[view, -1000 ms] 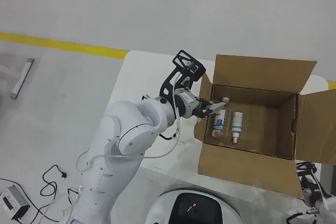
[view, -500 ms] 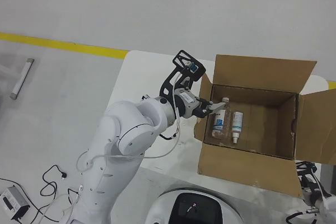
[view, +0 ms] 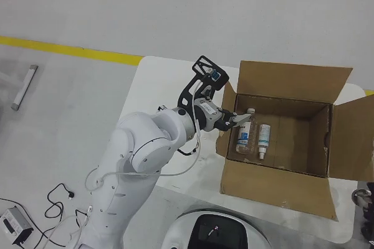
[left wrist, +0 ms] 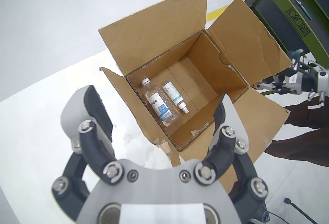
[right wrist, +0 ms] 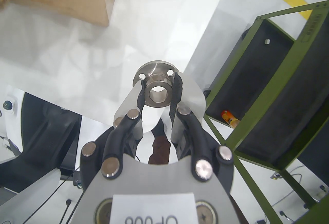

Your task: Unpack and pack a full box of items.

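**Top view.** The camera sat above the arms and looked steeply down on the table (view: 156,81) and into the open box (view: 274,187), from the farthest range.

**Left wrist view.** The camera looked along the spread fingers of the left gripper (left wrist: 156,96), obliquely down into the same box from over its left side, at middle range.

**Right wrist view.** The camera faced past the right gripper (right wrist: 159,82), clamped around a metal flange (right wrist: 155,73) close to the lens. Beyond lay the table edge, the box's outer wall and a green rack (right wrist: 281,63). The left wrist view shared that rack.
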Controlling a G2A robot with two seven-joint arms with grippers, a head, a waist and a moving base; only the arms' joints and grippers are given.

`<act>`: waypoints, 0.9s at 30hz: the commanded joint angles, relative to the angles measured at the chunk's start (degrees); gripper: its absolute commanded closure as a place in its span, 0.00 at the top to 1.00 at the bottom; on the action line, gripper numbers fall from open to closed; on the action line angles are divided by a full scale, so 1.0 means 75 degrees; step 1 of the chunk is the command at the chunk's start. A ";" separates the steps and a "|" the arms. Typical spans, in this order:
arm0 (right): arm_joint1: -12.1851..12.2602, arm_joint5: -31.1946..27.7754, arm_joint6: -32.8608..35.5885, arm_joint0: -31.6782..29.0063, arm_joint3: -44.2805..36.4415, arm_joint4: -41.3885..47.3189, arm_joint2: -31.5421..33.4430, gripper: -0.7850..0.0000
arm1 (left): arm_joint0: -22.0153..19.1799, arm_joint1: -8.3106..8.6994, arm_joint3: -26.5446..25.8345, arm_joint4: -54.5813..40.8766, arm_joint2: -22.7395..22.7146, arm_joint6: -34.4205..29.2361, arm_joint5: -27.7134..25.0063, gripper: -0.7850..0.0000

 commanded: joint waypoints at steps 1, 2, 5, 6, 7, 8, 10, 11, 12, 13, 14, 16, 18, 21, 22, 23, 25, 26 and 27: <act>-0.0028 -0.0027 -0.0030 -0.0100 -0.0120 0.0494 0.0470 0.00 | 0.0000 0.0000 0.0000 0.0000 0.0000 0.0000 0.0000 1.00; -0.0049 -0.0055 -0.0052 -0.0172 -0.0253 0.0773 0.0734 0.00 | 0.0000 0.0000 0.0000 0.0000 0.0000 0.0000 0.0000 1.00; -0.0078 -0.0235 -0.0260 -0.0222 -0.0333 0.1313 0.1263 0.00 | 0.0000 0.0000 0.0000 0.0000 0.0000 0.0000 0.0000 1.00; -0.0080 -0.0313 -0.0336 -0.0208 -0.0333 0.1484 0.1425 0.00 | 0.0000 0.0000 0.0000 0.0000 0.0000 0.0000 0.0000 1.00; -0.0076 -0.0401 -0.0406 -0.0182 -0.0333 0.1636 0.1586 0.00 | 0.0000 0.0000 0.0000 0.0000 0.0000 0.0000 0.0000 1.00; -0.0067 -0.0497 -0.0498 -0.0134 -0.0333 0.1751 0.1751 0.00 | 0.0000 0.0000 0.0000 0.0000 0.0000 0.0000 0.0000 1.00; -0.0042 -0.0646 -0.0660 -0.0029 -0.0333 0.1858 0.2004 0.00 | 0.0000 0.0000 0.0000 0.0000 0.0000 0.0000 0.0000 1.00; -0.0012 -0.0795 -0.0767 0.0063 -0.0333 0.1971 0.2163 0.00 | 0.0000 0.0000 0.0000 0.0000 0.0000 0.0000 0.0000 1.00; 0.0014 -0.0916 -0.0862 0.0142 -0.0333 0.2065 0.2280 0.00 | 0.0000 0.0000 0.0000 0.0000 0.0000 0.0000 0.0000 1.00; 0.0032 -0.0981 -0.0906 0.0190 -0.0333 0.2121 0.2358 0.00 | 0.0000 0.0000 0.0000 0.0000 0.0000 0.0000 0.0000 1.00; 0.0071 -0.1102 -0.0993 0.0288 -0.0333 0.2258 0.2499 0.00 | 0.0000 0.0000 0.0000 0.0000 0.0000 0.0000 0.0000 1.00; 0.0134 -0.1285 -0.1057 0.0405 -0.0333 0.2493 0.2664 0.00 | 0.0000 0.0000 0.0000 0.0000 0.0000 0.0000 0.0000 1.00; 0.0192 -0.1429 -0.1067 0.0485 -0.0333 0.2701 0.2754 0.00 | 0.0000 0.0000 0.0000 0.0000 0.0000 0.0000 0.0000 1.00; 0.0313 -0.1720 -0.1076 0.0624 -0.0333 0.3001 0.2851 0.00 | 0.0000 0.0000 0.0000 0.0000 0.0000 0.0000 0.0000 1.00; 0.0355 -0.1799 -0.1081 0.0671 -0.0333 0.3081 0.2879 0.00 | 0.0000 0.0000 0.0000 0.0000 0.0000 0.0000 0.0000 1.00; 0.0411 -0.1891 -0.1091 0.0733 -0.0333 0.3206 0.2907 0.00 | 0.0000 0.0000 0.0000 0.0000 0.0000 0.0000 0.0000 1.00; 0.0482 -0.1971 -0.1093 0.0808 -0.0333 0.3362 0.2940 0.00 | 0.0000 0.0000 0.0000 0.0000 0.0000 0.0000 0.0000 1.00; 0.0542 -0.2042 -0.1088 0.0863 -0.0333 0.3492 0.2952 0.00 | 0.0000 0.0000 0.0000 0.0000 0.0000 0.0000 0.0000 1.00; 0.0572 -0.2078 -0.1077 0.0885 -0.0333 0.3548 0.2952 0.00 | 0.0000 0.0000 0.0000 0.0000 0.0000 0.0000 0.0000 1.00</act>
